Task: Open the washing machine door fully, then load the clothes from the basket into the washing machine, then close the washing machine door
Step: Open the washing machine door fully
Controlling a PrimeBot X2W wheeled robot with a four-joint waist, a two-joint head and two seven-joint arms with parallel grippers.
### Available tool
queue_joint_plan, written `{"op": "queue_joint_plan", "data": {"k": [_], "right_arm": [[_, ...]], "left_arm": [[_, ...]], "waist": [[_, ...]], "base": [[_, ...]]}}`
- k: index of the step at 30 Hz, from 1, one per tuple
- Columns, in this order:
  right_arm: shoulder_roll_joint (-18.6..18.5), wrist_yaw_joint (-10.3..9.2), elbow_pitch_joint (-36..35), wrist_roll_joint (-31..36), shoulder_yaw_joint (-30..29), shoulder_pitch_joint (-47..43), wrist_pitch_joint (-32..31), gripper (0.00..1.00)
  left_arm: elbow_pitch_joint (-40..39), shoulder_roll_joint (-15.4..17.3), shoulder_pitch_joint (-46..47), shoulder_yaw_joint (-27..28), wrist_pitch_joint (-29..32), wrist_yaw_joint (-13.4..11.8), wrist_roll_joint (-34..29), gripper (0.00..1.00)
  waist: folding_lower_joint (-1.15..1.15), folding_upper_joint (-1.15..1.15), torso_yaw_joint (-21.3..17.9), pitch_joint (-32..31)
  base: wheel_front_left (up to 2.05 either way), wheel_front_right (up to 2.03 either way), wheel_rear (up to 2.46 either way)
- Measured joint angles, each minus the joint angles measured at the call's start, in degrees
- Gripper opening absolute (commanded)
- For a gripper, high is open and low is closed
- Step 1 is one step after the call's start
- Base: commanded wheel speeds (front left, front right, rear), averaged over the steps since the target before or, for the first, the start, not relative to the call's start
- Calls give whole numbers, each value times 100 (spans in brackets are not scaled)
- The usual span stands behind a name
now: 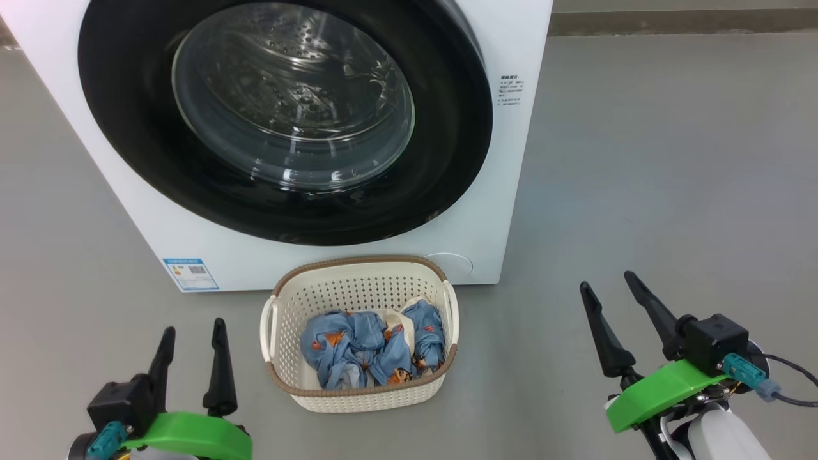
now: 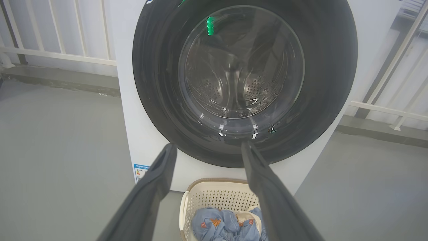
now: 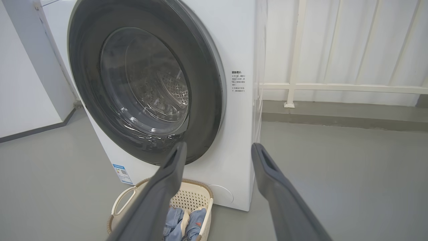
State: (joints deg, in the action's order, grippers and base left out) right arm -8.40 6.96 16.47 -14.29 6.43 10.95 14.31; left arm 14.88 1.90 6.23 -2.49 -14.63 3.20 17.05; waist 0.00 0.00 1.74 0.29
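The white washing machine stands ahead, its round glossy black door lying against the front; the steel drum shows through the glass bowl. I cannot tell whether the door is latched. On the floor before it sits the cream basket with a brown rim, holding blue printed clothes. My left gripper is open, low and left of the basket. My right gripper is open too, well right of the basket. Both are empty and clear of the door.
Grey floor surrounds the machine, with wide room on its right. A white railing on a low curb runs behind. A pale wall or cabinet stands left of the machine. A small blue label marks the machine's lower left corner.
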Motion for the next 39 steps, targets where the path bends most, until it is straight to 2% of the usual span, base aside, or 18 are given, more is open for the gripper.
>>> {"op": "queue_joint_plan", "data": {"k": [9,13,22,27,32,33,34,37,39], "right_arm": [[-25,0,31,-110,-178,265,0,100],[-70,0,73,-364,-283,417,0,100],[-243,0,79,-1190,-552,1009,1,100],[-276,0,87,-1893,-702,1379,2,100],[-510,0,178,-2209,-676,1779,29,100],[-560,0,227,-2291,-658,1861,36,87],[-604,0,279,-2435,-635,1947,37,61],[-698,0,417,-2863,-552,2237,42,0],[-798,0,515,-3125,-456,2462,42,0]], "left_arm": [[5,0,0,1,0,18,0,100],[2,0,1,13,0,68,0,100],[-88,-1,169,15,0,191,0,100],[-133,-2,297,74,0,248,0,100],[-185,-4,453,96,0,269,1,100],[-192,-5,480,93,0,270,1,100],[-204,-5,500,90,0,270,2,100],[-255,-7,561,71,0,279,27,100],[-302,-7,589,63,0,315,62,100]], "waist": [[0,0,78,111],[0,0,120,181],[0,0,254,491],[0,0,347,728],[0,0,459,972],[0,0,487,1017],[0,0,514,1060],[0,0,593,1184],[0,0,638,1266]], "base": [[0,0,0],[0,0,0],[0,0,0],[0,0,0],[0,0,0],[0,0,0],[0,0,0],[0,0,0],[0,0,0]]}}
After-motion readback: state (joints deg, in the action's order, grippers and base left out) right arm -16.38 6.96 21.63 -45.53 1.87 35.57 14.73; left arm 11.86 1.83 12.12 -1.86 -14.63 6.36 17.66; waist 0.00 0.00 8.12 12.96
